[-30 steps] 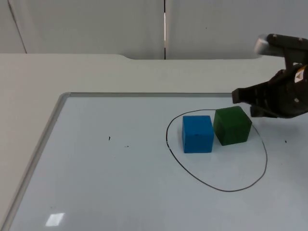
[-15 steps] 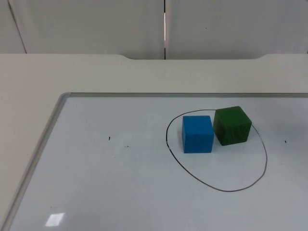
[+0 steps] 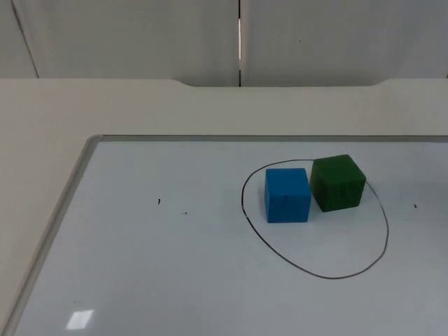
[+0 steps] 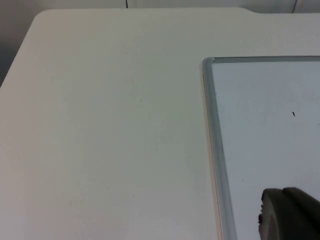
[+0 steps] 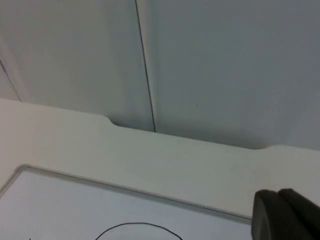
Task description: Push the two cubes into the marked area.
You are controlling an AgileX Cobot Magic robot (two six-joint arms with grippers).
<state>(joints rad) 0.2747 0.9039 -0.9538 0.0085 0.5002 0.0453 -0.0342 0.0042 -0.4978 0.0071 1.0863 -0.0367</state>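
White table top (image 3: 105,105) carrying a whiteboard (image 3: 140,266), grey partition wall (image 3: 315,35) behind. Top view: I log the blue cube (image 3: 288,195) and green cube (image 3: 338,183) touching, both inside the drawn outline (image 3: 386,231). Left wrist view: left gripper's fingertip (image 4: 290,215) over the whiteboard near its left edge, spread not readable. Right wrist view: right gripper's fingertip (image 5: 285,216) raised toward the wall, spread not readable, outline arc just visible

The right gripper (image 5: 285,215) has pulled away from beside the green cube (image 3: 338,183).
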